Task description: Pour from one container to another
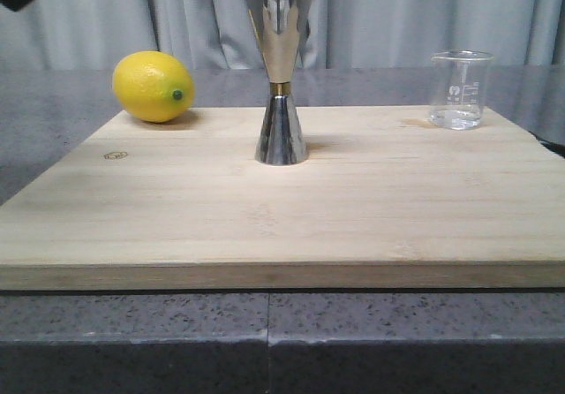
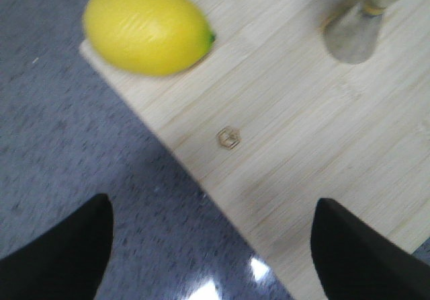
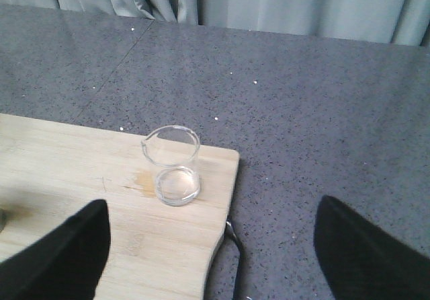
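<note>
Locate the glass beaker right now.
Front view: the beaker stands upright at the wooden board's far right corner, well right of the steel jigger; untouched.

Soft even light, left wrist view blurred, countertop [image 2: 208, 288] glare

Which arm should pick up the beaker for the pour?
Right. The beaker stands at the board's right rear corner, in the right claw's view between its open fingers. The left claw hangs over the board's left edge near the lemon, beyond the jigger.
</note>
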Controlling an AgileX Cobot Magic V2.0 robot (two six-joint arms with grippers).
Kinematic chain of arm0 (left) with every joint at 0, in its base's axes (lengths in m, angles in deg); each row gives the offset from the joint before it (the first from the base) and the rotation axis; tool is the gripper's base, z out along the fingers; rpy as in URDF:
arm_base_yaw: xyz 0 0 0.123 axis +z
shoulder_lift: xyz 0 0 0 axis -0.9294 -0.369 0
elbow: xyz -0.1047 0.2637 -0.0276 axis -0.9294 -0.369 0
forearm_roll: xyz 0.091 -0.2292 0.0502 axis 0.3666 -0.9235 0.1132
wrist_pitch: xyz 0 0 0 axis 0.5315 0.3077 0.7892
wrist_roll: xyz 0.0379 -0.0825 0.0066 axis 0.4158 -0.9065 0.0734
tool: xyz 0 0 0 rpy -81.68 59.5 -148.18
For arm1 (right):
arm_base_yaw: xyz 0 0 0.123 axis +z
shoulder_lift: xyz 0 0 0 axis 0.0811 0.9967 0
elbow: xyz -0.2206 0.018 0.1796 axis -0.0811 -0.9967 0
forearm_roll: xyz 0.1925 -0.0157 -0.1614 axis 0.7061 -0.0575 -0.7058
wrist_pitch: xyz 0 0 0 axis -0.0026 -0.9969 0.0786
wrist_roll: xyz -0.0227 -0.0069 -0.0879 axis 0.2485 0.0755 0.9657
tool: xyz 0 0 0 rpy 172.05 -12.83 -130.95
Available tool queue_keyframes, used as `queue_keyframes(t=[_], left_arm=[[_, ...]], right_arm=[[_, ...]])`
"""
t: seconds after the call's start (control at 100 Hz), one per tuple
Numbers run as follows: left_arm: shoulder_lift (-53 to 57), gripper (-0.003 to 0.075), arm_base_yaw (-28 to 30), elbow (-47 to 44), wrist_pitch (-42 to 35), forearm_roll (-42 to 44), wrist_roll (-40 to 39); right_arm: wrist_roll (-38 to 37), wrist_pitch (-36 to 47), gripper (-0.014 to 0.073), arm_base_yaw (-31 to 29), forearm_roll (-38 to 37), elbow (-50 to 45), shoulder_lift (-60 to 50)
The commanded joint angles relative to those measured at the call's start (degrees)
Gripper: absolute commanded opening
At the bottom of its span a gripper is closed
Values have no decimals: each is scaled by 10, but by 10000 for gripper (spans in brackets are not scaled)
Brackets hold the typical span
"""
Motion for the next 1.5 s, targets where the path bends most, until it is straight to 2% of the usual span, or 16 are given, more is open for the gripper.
queue_keyframes(t=[0.0,0.17,0.46,0.69,0.9,1.01,1.13,1.3,1.49], left_arm=[[38,496,-5,19,9,62,-97],[95,440,-5,16,27,138,-193],[207,438,-5,-20,29,184,-292],[267,438,-5,-51,30,185,-295],[273,438,-5,-54,34,170,-295],[273,430,-5,-56,35,170,-295],[273,367,-5,-56,35,170,-295],[273,202,-5,-56,35,170,-295],[273,25,-5,-56,35,170,-295]], right_arm=[[3,45,574,1,-4,15,-3],[3,45,574,1,-4,15,-3],[3,45,575,1,-4,15,-3],[3,45,574,1,-4,15,-3],[3,45,563,1,-4,15,-3],[3,45,468,1,-4,15,-3],[3,45,313,1,-4,15,-3],[3,45,120,1,-4,15,-3],[3,45,-16,1,-4,15,-3]])
